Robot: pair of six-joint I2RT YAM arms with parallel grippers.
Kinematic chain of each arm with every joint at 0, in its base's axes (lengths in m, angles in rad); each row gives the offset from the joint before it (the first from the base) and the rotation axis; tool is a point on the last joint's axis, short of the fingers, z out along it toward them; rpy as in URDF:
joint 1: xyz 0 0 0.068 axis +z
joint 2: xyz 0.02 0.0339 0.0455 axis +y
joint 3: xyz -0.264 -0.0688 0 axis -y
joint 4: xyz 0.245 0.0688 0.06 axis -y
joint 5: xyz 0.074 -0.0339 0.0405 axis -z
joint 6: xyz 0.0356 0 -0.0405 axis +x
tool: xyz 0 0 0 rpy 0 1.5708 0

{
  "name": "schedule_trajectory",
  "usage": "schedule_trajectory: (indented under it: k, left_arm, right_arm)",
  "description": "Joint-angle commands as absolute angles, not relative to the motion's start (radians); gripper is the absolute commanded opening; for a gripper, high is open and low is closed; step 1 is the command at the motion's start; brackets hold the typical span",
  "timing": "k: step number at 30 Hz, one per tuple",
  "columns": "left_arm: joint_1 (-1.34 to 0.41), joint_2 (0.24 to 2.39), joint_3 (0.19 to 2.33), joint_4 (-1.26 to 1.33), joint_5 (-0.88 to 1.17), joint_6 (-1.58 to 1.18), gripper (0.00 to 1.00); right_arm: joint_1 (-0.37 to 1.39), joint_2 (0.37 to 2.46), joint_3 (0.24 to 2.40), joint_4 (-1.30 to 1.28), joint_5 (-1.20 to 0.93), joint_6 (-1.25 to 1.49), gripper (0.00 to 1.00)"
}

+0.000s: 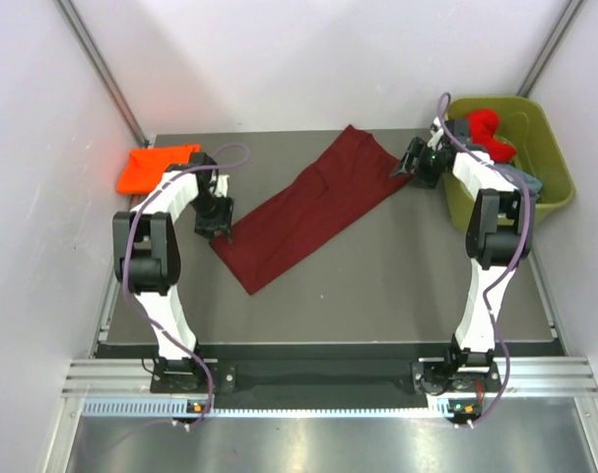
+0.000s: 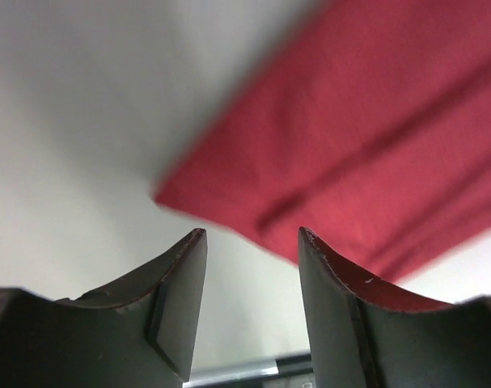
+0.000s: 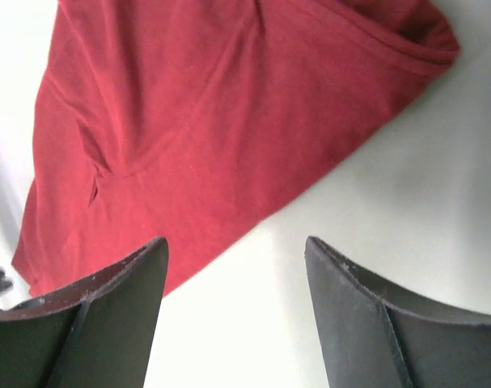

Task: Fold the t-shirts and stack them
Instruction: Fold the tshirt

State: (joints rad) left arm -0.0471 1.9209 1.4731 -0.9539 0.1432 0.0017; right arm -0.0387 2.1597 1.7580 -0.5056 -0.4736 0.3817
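Observation:
The dark maroon t-shirt (image 1: 313, 209) lies folded into a long strip, slanting across the table from near left to far right. It shows in the left wrist view (image 2: 366, 145) and the right wrist view (image 3: 221, 121). My left gripper (image 1: 218, 232) is open and empty just left of the strip's near end. My right gripper (image 1: 409, 163) is open and empty just right of its far end. The orange t-shirt (image 1: 153, 166) lies folded at the far left. The red t-shirt (image 1: 484, 128) and the grey-blue t-shirt (image 1: 527, 181) are in the tub.
The olive-green tub (image 1: 553, 150) stands at the far right, beside the right arm. White walls close in the table on the left, right and back.

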Motion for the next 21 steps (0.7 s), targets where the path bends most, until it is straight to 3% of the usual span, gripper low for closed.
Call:
schedule_trajectory:
  k: [1,13,21]
  left_arm:
    - [-0.014,1.997,1.580,-0.956,0.132,0.020,0.54]
    - [0.020,2.117,1.623,-0.946,0.126,0.032,0.52]
    - [0.023,2.112,1.595,-0.956,0.124,0.040,0.30]
  right_arm:
    - [-0.054,2.140,1.746,-0.477,-0.497,0.425,0.69]
    - [-0.046,2.236,1.781,-0.451,-0.499,0.430,0.68]
    - [-0.037,2.295,1.842,-0.463,-0.451,0.423,0.68]
